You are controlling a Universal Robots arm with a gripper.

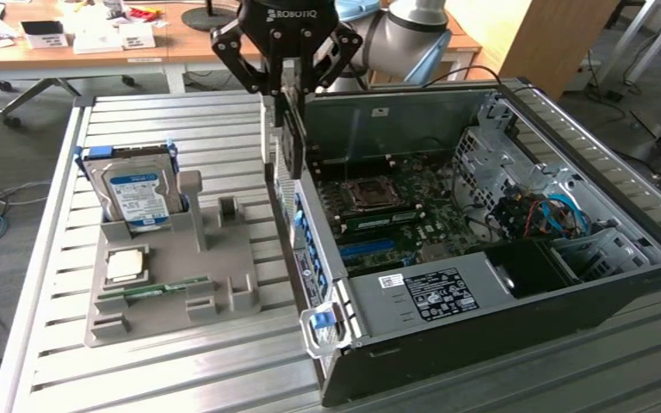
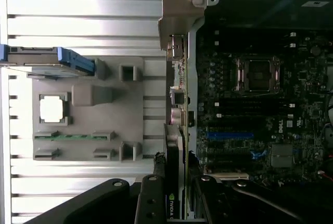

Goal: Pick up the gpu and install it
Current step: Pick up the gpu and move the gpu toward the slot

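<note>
The gpu (image 1: 287, 138) is a thin dark card hanging on edge from my gripper (image 1: 287, 86), which is shut on its upper part. It hovers over the rear wall of the open computer case (image 1: 606, 284), at the side of the motherboard (image 1: 423, 206) toward the exterior view's left. In the wrist view the gpu (image 2: 176, 146) shows edge-on between my fingers (image 2: 152, 187), with my gripper (image 2: 176, 186) above the case's back panel. A blue expansion slot (image 2: 229, 135) lies on the board a short way from the card.
A grey parts holder (image 1: 169, 267) stands on the slatted table at the exterior view's left of the case. It carries an upright blue-labelled hard drive (image 1: 133, 189), a CPU (image 1: 124, 264) and a green RAM stick (image 1: 158, 291). Desks and cables lie beyond.
</note>
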